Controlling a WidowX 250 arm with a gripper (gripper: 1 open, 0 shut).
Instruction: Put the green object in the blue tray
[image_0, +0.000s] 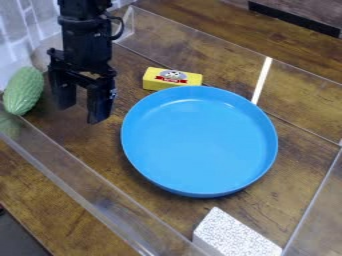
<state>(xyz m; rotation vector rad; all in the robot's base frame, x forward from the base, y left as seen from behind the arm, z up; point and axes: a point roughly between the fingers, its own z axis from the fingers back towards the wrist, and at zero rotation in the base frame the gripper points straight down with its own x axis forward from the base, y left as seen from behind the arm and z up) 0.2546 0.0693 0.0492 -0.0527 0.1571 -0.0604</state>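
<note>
Beside the wall, green object (23, 90) sits outside blue tray (199, 140). Gripper (83, 110) fingers spread; grasp and transfer remain.

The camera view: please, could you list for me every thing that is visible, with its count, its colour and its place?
Vegetable-like object: 1, light green, at the left edge, beside the hand
Tray: 1, bright blue, round, on the table right of the hand
Box: 1, yellow with a small red and white print, just beyond the tray
Pad: 1, white speckled with grey, near the bottom right
Strip: 1, whitish, on the clear wall beyond the tray
Table: 1, brown wood, under everything
Robot hand: 1, black, open, upper left, between the green object and the tray
</note>
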